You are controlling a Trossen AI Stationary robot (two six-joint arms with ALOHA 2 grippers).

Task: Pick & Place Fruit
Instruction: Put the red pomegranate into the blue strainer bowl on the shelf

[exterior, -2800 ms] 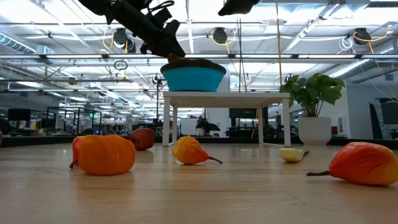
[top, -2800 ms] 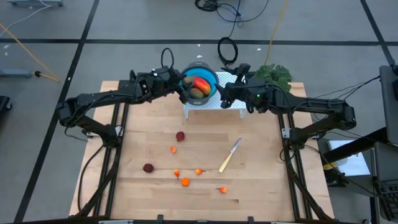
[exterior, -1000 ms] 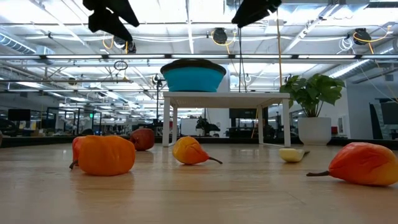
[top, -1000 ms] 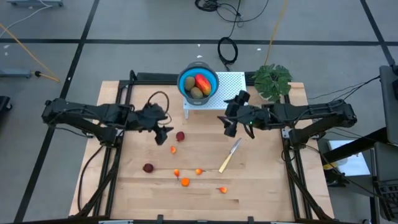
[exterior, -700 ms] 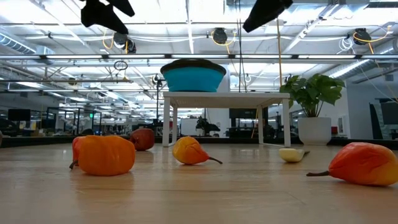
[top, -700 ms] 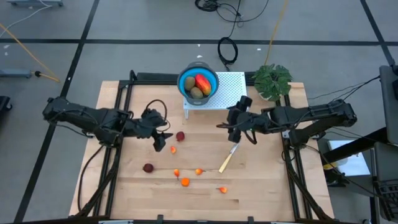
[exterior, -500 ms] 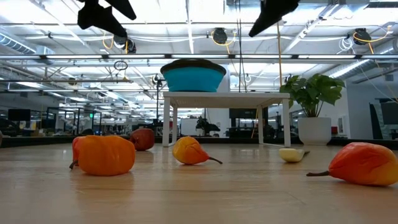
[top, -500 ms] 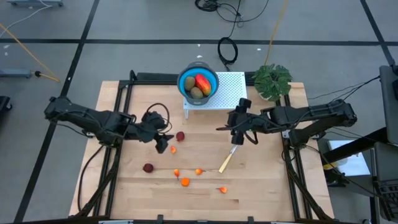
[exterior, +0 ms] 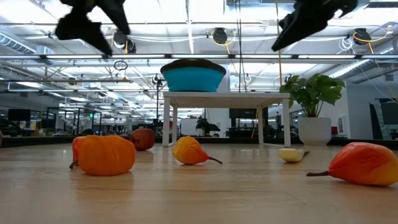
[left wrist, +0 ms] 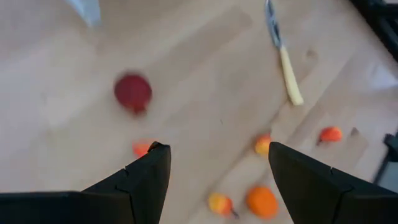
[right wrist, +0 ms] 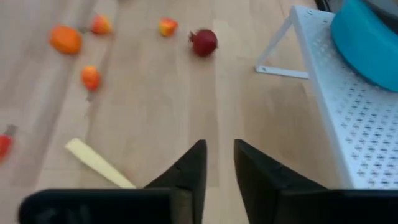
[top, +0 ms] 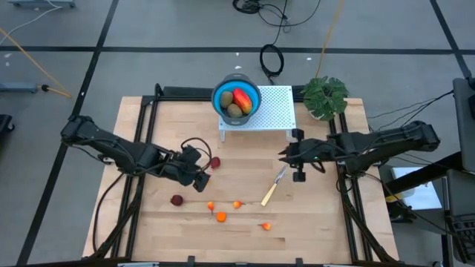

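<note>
Wooden worktop (top: 319, 215) carries scattered fruit; left gripper (top: 199, 179), fingers spread, hovers just beside the dark red fruit (top: 215, 162), seemingly approaching to pick; right gripper's (top: 298, 165) fingers nearly together.

Bright overhead light, motion-blurred wrist views

Both arms are matte black and jointed, built of slim tubular links, with black cables looping loose near the wrists. Each end effector carries two flat, dark, wedge-shaped fingers (left wrist: 146, 177).
</note>
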